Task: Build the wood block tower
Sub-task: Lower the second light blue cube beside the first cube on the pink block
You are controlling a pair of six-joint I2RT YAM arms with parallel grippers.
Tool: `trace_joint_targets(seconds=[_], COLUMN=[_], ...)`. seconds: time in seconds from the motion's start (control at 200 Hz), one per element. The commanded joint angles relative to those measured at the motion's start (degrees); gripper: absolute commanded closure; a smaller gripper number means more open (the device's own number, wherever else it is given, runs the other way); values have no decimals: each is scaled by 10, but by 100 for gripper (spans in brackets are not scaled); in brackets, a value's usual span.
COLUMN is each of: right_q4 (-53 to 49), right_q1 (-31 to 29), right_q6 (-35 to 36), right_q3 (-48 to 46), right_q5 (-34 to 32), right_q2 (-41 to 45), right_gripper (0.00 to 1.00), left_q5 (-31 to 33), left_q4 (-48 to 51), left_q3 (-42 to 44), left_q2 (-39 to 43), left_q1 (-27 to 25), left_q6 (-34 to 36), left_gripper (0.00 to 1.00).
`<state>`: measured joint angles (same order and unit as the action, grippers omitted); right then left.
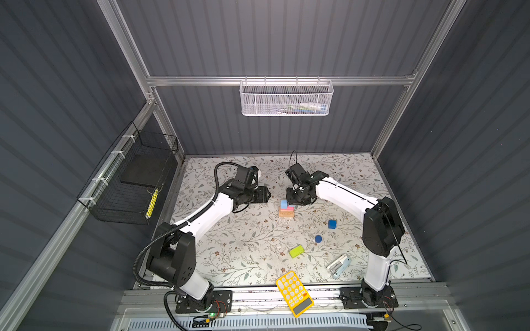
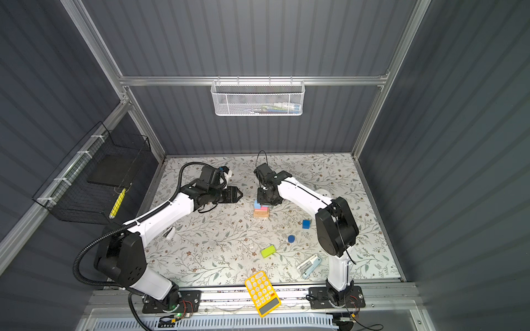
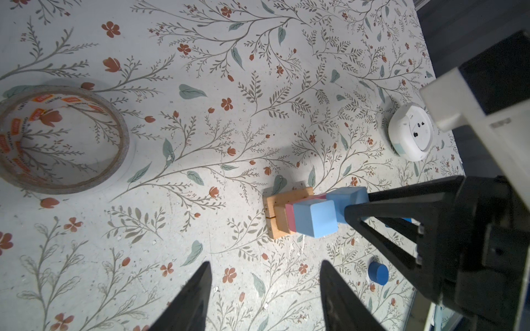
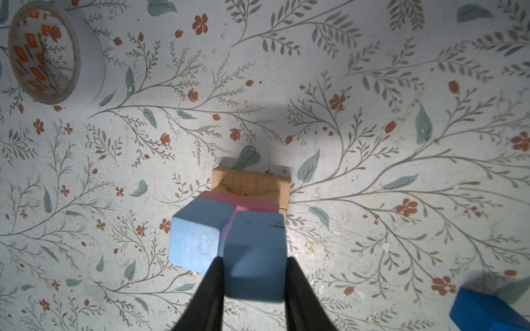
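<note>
The tower (image 1: 286, 211) stands mid-table: tan bars (image 4: 252, 183) at the base, a pink bar (image 4: 255, 205) on them, and a light-blue cube (image 4: 198, 238) on the pink bar. My right gripper (image 4: 255, 258) is shut on a second light-blue cube (image 4: 255, 243), held right beside the first over the pink bar; I cannot tell if it rests there. My left gripper (image 3: 266, 262) hangs open and empty to the left of the tower (image 3: 286, 200). A dark-blue cube (image 1: 332, 224), a dark-blue cylinder (image 1: 318, 239) and a lime-green bar (image 1: 296, 251) lie loose to the front right.
A pale-blue stapler (image 1: 339, 266) lies near the right arm's base and a yellow calculator (image 1: 294, 293) overhangs the front edge. A tape roll (image 3: 123, 137) and a white round device (image 3: 410, 134) sit on the floral mat beyond the tower.
</note>
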<state>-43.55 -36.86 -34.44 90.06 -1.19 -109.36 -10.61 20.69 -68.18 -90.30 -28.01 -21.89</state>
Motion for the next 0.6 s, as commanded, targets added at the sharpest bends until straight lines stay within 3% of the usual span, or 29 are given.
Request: trace_joint_targets(seconds=[0.0,0.595], right_q4=[-10,-7], right_q1=[-3,-4], right_q6=[2,0], right_q3=[13,13], right_q5=[3,3], right_q2=[-15,-20], right_gripper=[68,66], left_q5=[-12,-15], left_q4=[2,3], left_q3=[3,2], left_q2=[-5,-7], left_q1=[5,5], left_q6=[-4,-3], left_gripper=[40,40])
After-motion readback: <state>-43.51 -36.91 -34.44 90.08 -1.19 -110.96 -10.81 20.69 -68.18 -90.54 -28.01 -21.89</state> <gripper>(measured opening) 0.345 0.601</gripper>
